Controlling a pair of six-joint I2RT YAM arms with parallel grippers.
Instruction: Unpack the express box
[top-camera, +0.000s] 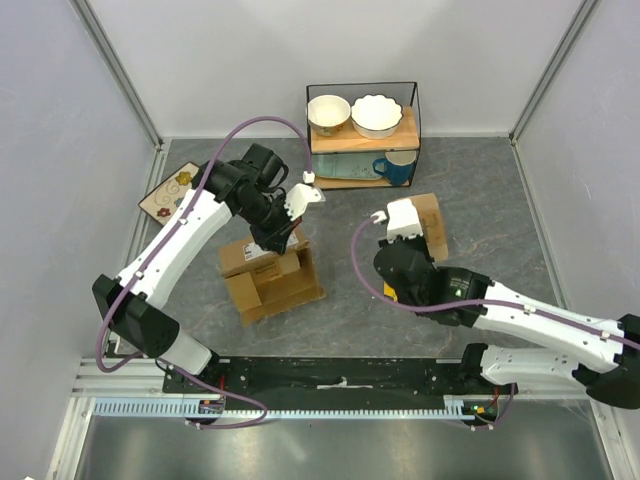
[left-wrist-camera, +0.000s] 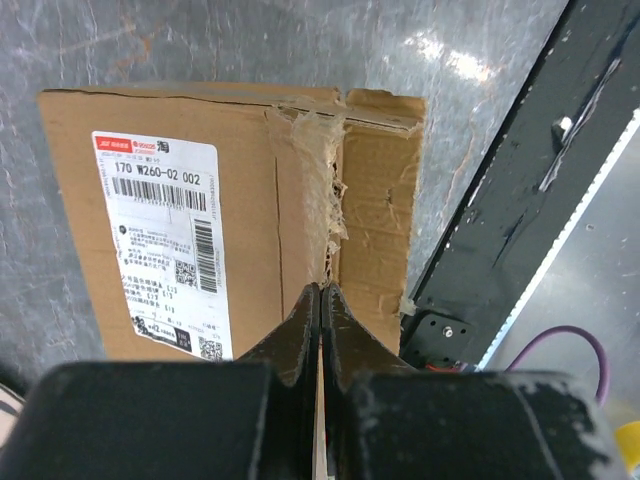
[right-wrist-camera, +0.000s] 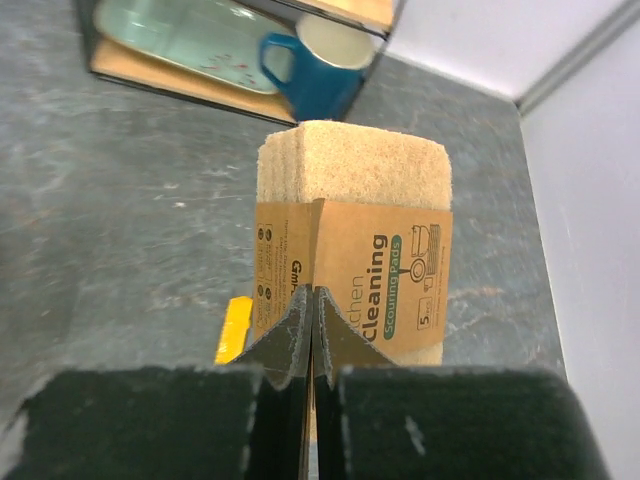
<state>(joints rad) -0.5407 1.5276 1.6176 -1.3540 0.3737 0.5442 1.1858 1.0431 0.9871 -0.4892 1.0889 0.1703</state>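
Note:
The express box (top-camera: 272, 285) is a brown carton in the middle of the table. In the left wrist view it (left-wrist-camera: 250, 180) shows a white label (left-wrist-camera: 160, 240) and torn clear tape along its seam. My left gripper (top-camera: 283, 238) is over the box. Its jaws (left-wrist-camera: 320, 297) are shut, with a thin cardboard flap edge pinched between them. My right gripper (top-camera: 415, 235) is to the right of the box. It (right-wrist-camera: 313, 297) is shut on the cardboard sleeve of a scouring pads package (right-wrist-camera: 355, 240), also seen from above (top-camera: 435, 225).
A yellow utility knife (right-wrist-camera: 235, 330) lies on the table beside the package, partly under my right arm (top-camera: 390, 292). A wire rack (top-camera: 362, 130) at the back holds two bowls and a blue mug (top-camera: 397, 168). A patterned tray (top-camera: 170, 190) lies at the left. A black rail (left-wrist-camera: 520, 200) runs along the near edge.

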